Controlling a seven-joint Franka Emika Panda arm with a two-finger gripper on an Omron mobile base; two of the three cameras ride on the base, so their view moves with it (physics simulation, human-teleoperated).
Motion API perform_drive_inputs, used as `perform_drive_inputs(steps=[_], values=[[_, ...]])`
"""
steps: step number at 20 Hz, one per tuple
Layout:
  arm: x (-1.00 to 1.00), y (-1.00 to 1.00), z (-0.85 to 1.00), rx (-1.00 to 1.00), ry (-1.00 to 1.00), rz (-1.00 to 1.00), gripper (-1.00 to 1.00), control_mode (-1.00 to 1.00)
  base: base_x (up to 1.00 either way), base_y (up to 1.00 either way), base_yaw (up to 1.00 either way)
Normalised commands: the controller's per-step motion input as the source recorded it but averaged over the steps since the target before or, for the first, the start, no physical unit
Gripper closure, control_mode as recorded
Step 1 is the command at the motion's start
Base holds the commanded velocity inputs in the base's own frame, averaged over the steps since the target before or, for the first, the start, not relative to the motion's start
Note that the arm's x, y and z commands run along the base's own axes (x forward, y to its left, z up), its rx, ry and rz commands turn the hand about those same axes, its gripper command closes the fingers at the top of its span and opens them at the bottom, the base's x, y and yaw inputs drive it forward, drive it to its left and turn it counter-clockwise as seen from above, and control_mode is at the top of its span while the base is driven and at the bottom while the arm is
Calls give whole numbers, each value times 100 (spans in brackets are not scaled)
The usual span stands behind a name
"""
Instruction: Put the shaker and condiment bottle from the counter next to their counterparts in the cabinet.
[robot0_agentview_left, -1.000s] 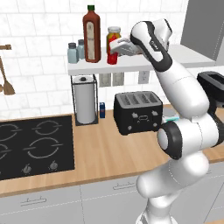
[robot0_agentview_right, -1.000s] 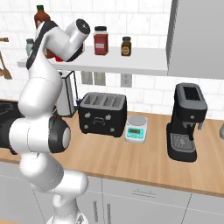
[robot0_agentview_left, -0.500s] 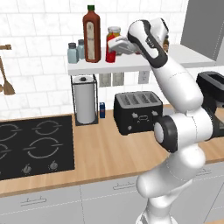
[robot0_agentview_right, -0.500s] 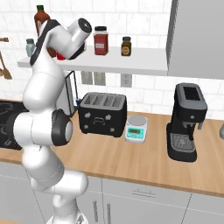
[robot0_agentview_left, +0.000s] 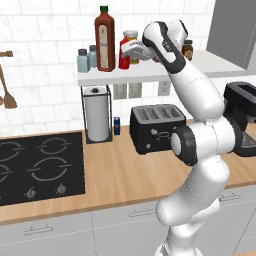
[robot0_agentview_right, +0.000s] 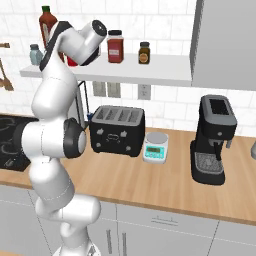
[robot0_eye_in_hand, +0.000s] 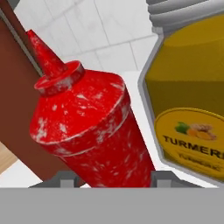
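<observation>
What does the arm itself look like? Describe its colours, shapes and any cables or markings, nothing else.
The glossy white arm is built of rounded tubular segments linked by bulky drum-shaped joints with dark grey end caps and black bands. No loose cables or printed markings are visible on it. Its white end effector is a compact block, and the hand view shows two small dark grey finger tips.
</observation>
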Motion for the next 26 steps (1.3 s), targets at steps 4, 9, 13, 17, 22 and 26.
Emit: perform_drive_inputs(steps=[4, 9, 13, 17, 22, 26], values=[[19, 8, -14, -1, 0, 0, -100, -100, 0, 0, 0], [1, 0, -3, 0, 0, 0, -100, -100, 0, 0, 0], [0, 0, 0, 0, 0, 0, -100, -100, 0, 0, 0], [-14, -5, 0, 0, 0, 0, -100, -100, 0, 0, 0], [-32, -19, 0, 2, -3, 0, -100, -100, 0, 0, 0], [-47, -21, 0, 1, -9, 0, -100, -100, 0, 0, 0]])
